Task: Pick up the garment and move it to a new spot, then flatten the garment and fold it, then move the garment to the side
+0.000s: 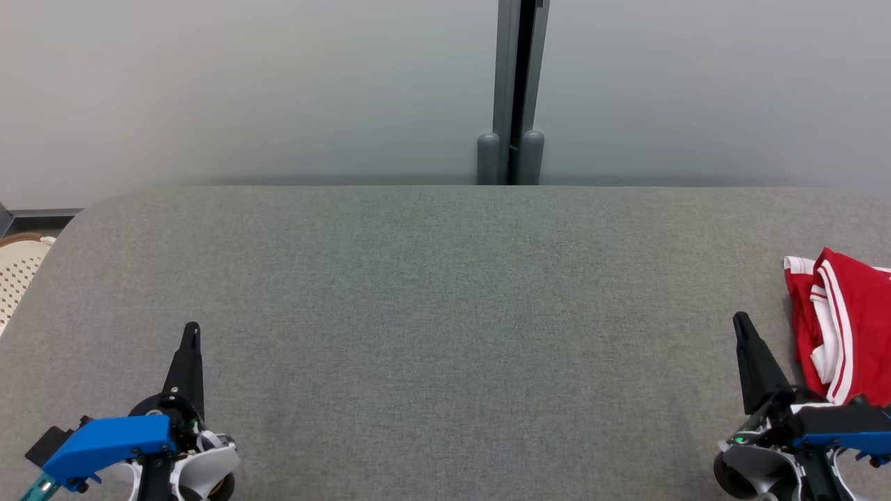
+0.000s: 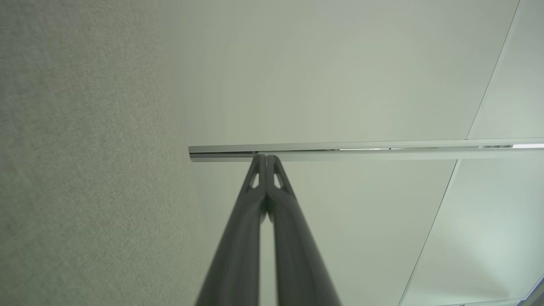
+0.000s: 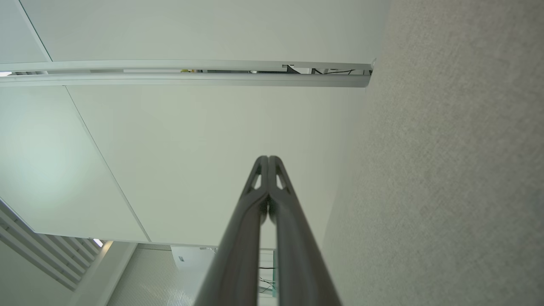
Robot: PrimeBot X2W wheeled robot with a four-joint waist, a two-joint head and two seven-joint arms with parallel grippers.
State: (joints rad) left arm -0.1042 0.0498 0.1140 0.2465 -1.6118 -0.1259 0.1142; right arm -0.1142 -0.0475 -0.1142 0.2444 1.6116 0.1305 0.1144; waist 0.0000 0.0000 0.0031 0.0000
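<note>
Grey cloth table [image 1: 445, 313] across most of the head view. Pale wall [image 1: 243, 83] behind, split by a grey post [image 1: 518, 90]. Red garment [image 1: 846, 327] with white stripes, folded at the table's right edge, partly cut off by the frame. Right gripper [image 1: 740, 319] just left of it, fingers pressed together, empty, tip clear of the cloth. Left gripper [image 1: 191, 327] at lower left, likewise closed and empty, well apart from the garment. Tips touching in both wrist views too. Slice of pale basket [image 1: 17, 271] past the table's left edge.
</note>
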